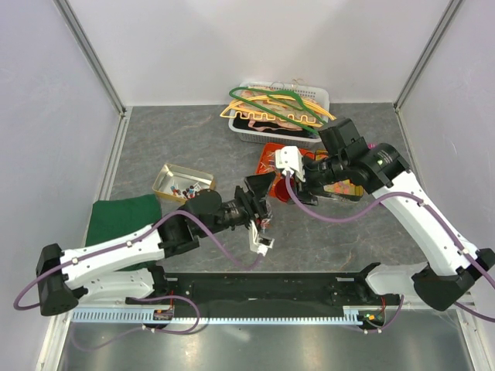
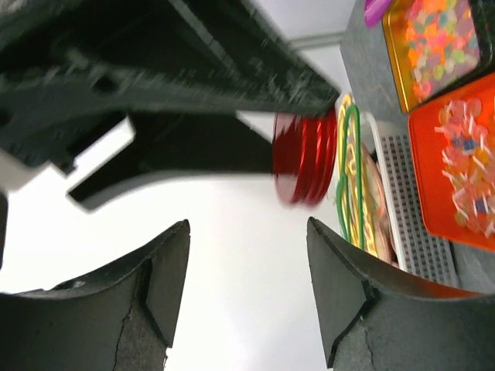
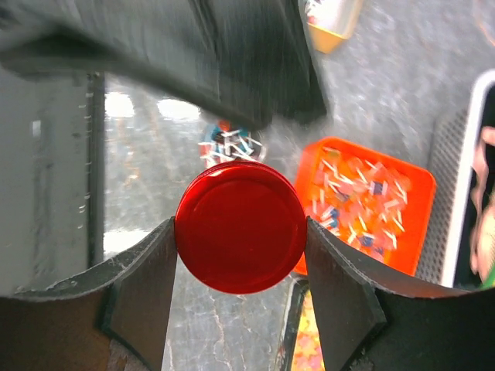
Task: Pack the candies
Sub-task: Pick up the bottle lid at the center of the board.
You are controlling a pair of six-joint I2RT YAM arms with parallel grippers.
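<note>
My right gripper [image 3: 240, 239] is shut on a round red lid [image 3: 240, 226], one finger on each side of its rim, held in the air. Below and beyond it a small jar [image 3: 228, 145] holds several wrapped candies. More candies [image 3: 363, 202] fill an orange tray [image 3: 414, 182] on the right. My left gripper [image 2: 247, 263] is open and empty, facing the back wall, and sees the lid [image 2: 305, 158] edge-on. In the top view the two grippers, left [image 1: 259, 199] and right [image 1: 298, 176], meet at mid-table, hiding the jar.
A white basket [image 1: 321, 97] of plastic coat hangers [image 1: 271, 108] stands at the back. A yellow tray [image 1: 182, 182] with a few sweets sits at the left, and a green cloth [image 1: 124, 216] lies near it. A gold tray of colourful sweets [image 2: 433, 46] lies beside the orange tray.
</note>
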